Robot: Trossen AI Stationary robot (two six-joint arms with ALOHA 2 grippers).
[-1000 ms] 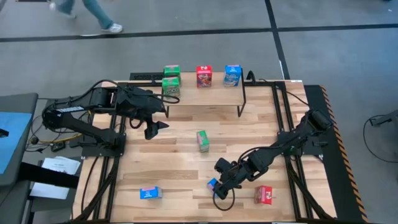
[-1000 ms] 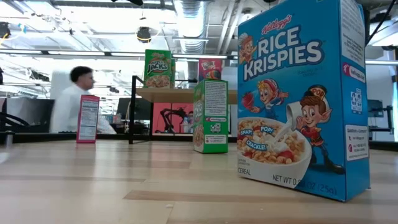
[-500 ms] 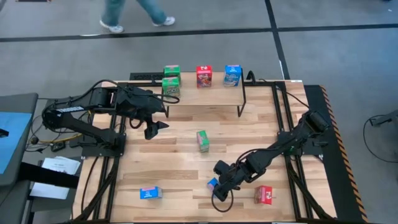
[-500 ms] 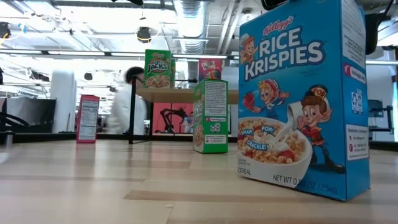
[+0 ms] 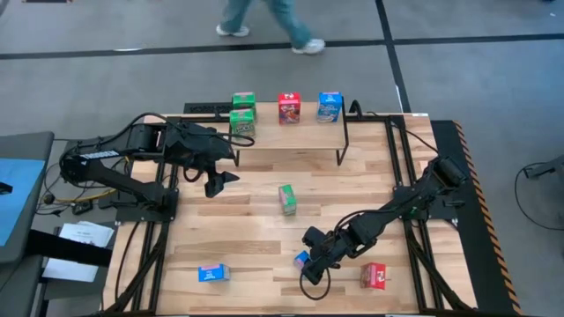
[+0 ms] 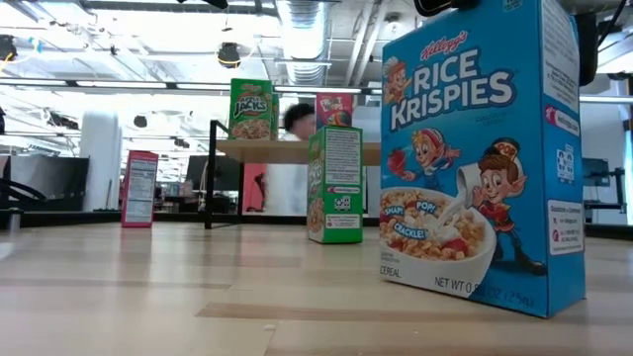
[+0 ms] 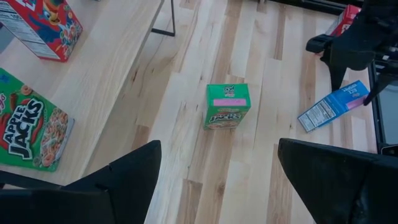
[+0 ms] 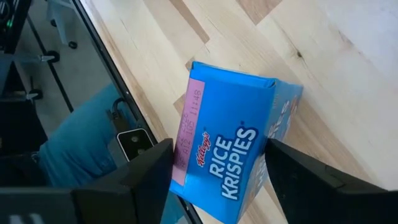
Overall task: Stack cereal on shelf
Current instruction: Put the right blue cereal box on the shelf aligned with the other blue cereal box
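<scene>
The right claw is down at the near edge of the slatted wooden tabletop, its two dark fingers straddling a small blue cardboard Rice Krispies box. The box fills the gap between them, yet I cannot tell whether they are clamped on it or only set either side — probably the grip is just being made, taken across the narrow width so the box can be lifted upright.

The left claw waits with fingers apart above the tabletop, just in front of the low light-wood shelf on black metal legs. Four boxes already stand on that shelf: two green, one red, one blue. A green box stands mid-tabletop, another blue one and a red one lie near the front — none yet shelved.
</scene>
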